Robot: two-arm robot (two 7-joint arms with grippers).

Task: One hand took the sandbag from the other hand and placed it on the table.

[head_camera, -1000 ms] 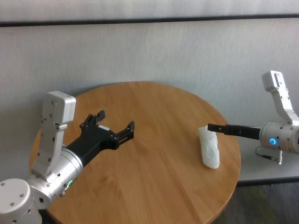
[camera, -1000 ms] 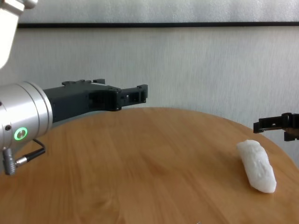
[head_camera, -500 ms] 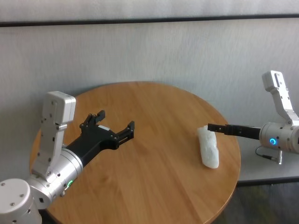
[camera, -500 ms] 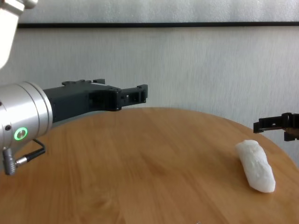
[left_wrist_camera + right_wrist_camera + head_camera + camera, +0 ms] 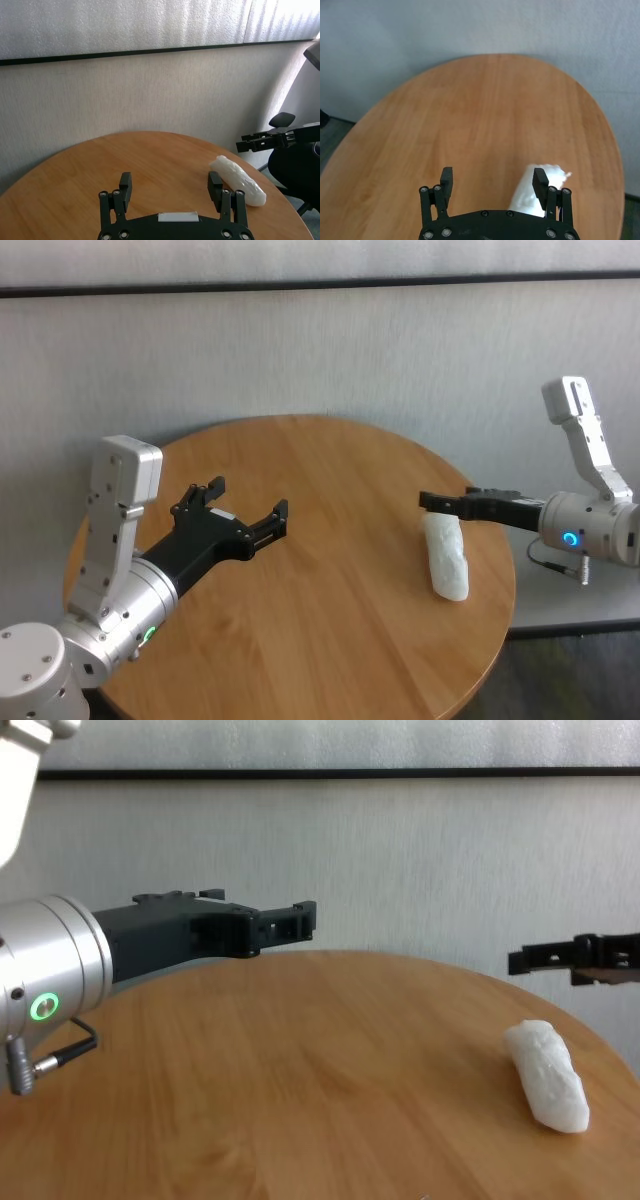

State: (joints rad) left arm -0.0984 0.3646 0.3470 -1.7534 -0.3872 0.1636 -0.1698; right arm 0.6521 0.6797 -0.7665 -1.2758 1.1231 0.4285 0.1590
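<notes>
Sandbag (image 5: pixel 446 556) flat on desk (image 5: pixel 330 580) — your right gripper (image 5: pixel 432 500) spread wide, empty, above its far end; left gripper (image 5: pixel 248 510) open, empty, parked clear.

One sandbag (image 5: pixel 446 557), one round table (image 5: pixel 330 620), two grippers: left (image 5: pixel 250 508), right (image 5: pixel 432 500)

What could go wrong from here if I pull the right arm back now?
Two things to watch. The sandbag lies on the table near its right rim, so a nudge could roll it off. The right gripper is open and hovers just above the bag's far end; dipping while it retreats could clip the bag. The left gripper waits open over the left side, well clear, so I see little collision risk there.
</notes>
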